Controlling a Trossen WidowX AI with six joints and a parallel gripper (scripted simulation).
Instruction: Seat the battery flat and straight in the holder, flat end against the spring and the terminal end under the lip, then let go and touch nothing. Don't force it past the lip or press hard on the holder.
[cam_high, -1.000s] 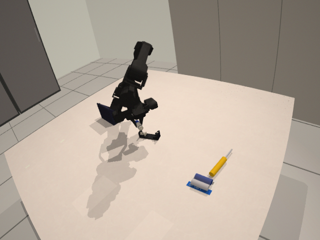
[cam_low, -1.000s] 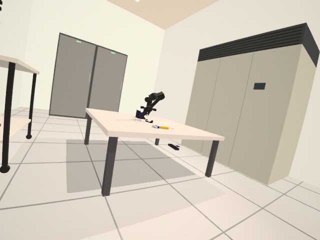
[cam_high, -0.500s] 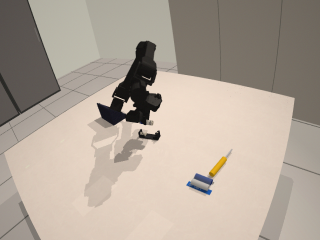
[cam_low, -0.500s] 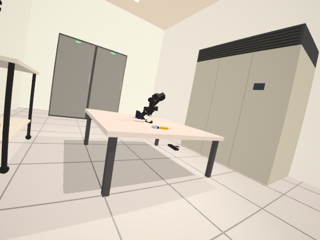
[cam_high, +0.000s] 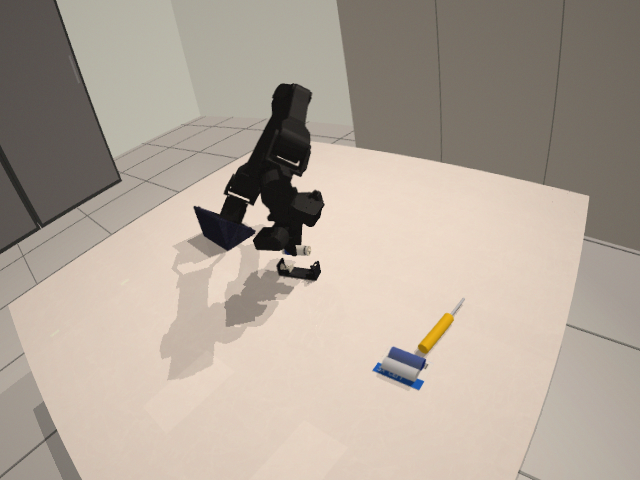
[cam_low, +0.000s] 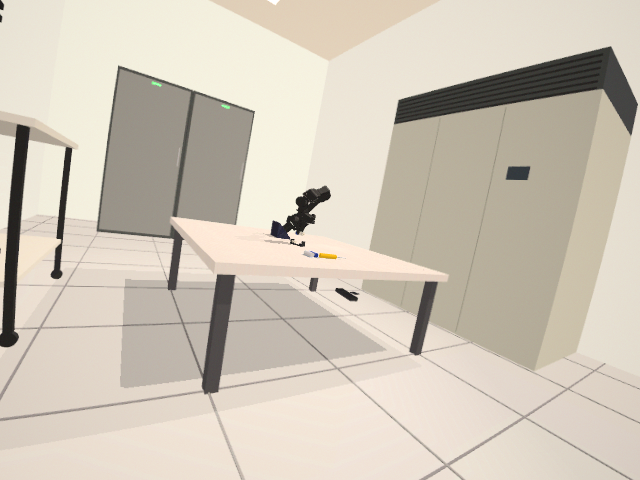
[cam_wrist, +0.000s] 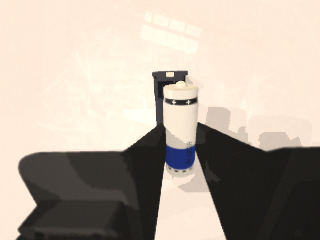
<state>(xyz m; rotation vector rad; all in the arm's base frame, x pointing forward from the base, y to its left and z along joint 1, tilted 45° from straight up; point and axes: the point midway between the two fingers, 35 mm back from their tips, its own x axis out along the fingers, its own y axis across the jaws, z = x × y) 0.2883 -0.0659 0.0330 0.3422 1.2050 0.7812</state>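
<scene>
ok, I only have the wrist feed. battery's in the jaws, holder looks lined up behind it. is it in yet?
Observer: No. In the top view the battery is held in the gripper above the table, and the holder sits just in front of it with its bay unfilled.
Operator: Battery attitude?
Observer: Roughly level, white terminal end sticking out of the fingers to the right in the top view.
Operator: Anything else on the table near it?
Observer: Nothing close. A yellow-handled screwdriver and a blue-and-white cylinder on a blue card lie well away, toward the near right edge.
</scene>
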